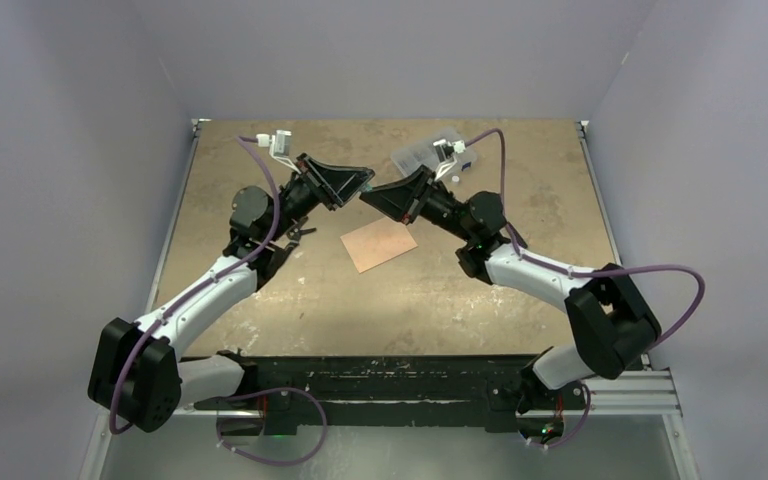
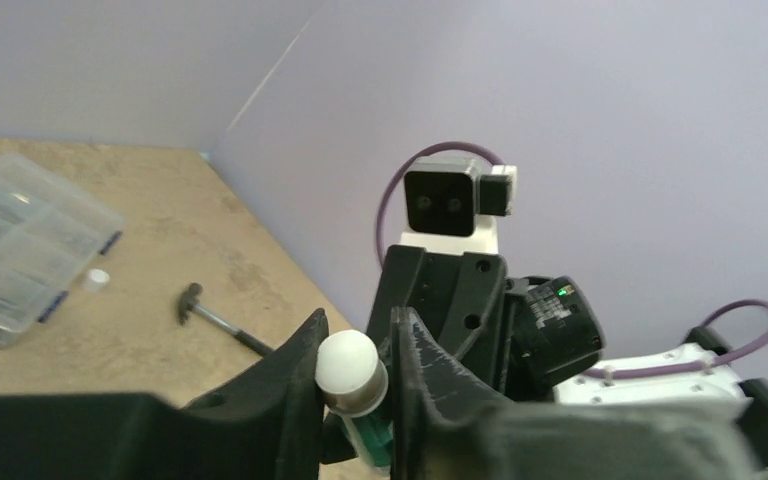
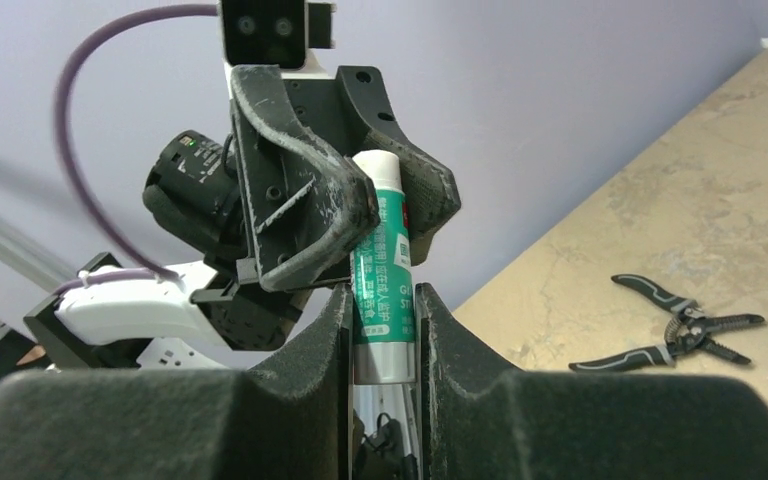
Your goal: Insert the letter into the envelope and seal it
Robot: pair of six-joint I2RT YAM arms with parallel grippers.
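Both arms meet in the air over the far middle of the table. My right gripper is shut on the lower body of a green glue stick. The stick's rounded white cap sits between the fingers of my left gripper, which close on it from the other end. Below and in front of them a salmon-tan envelope lies flat on the table. No flap can be told from this height. The letter does not show apart from it.
A clear plastic compartment box stands at the table's back, with a small white cap and a small hammer beside it. Black-handled pliers lie on the table on the left arm's side. Purple walls close in all around.
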